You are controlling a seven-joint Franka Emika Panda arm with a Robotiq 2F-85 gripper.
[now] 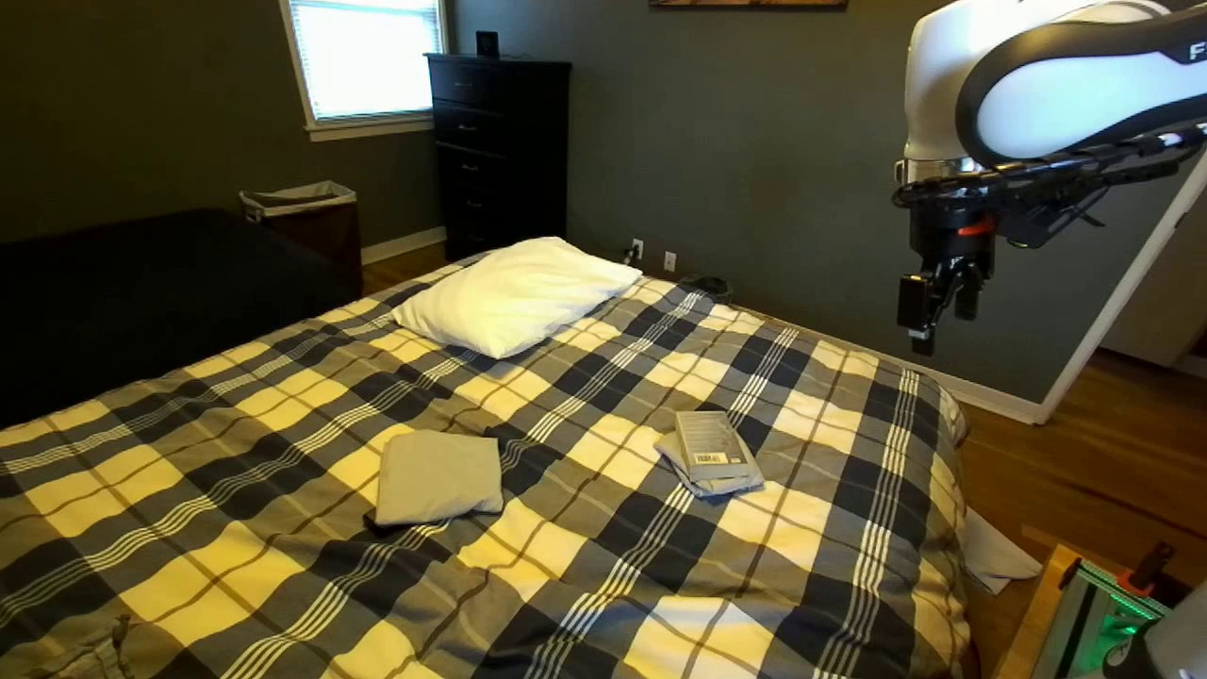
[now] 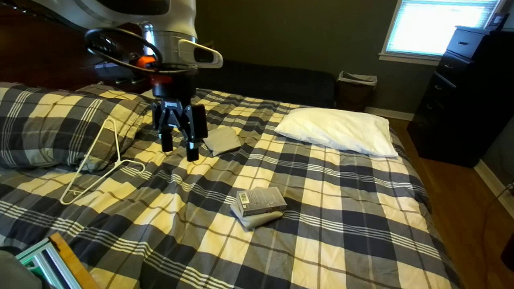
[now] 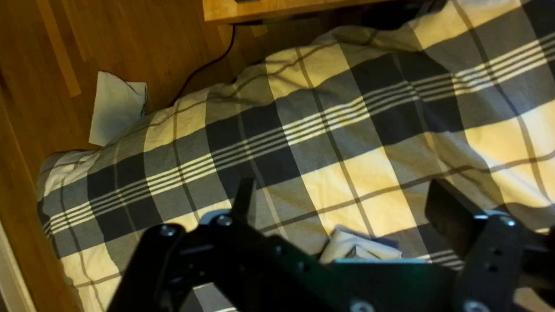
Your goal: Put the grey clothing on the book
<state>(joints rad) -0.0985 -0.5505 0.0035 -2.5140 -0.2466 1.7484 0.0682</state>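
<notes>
Plaid bed [image 2: 313, 184] — downturned end effector [image 2: 180, 148], jaws apart.

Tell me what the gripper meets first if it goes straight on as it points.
Probably the plaid bedspread: the gripper points down, and the wrist view shows bedspread between its fingers. A pale cloth lies near that line, though, and depth is unclear.

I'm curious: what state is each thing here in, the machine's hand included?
Black mechanical hand: open, empty.
Squarish grey cloth: folded, lying flat.
Thin grey rectangular book: closed, lying on folded pale fabric.
Puffy white fabric pillow: lying flat.
Black dresser drawers: apparently shut.
White window blind: lowered.
</notes>
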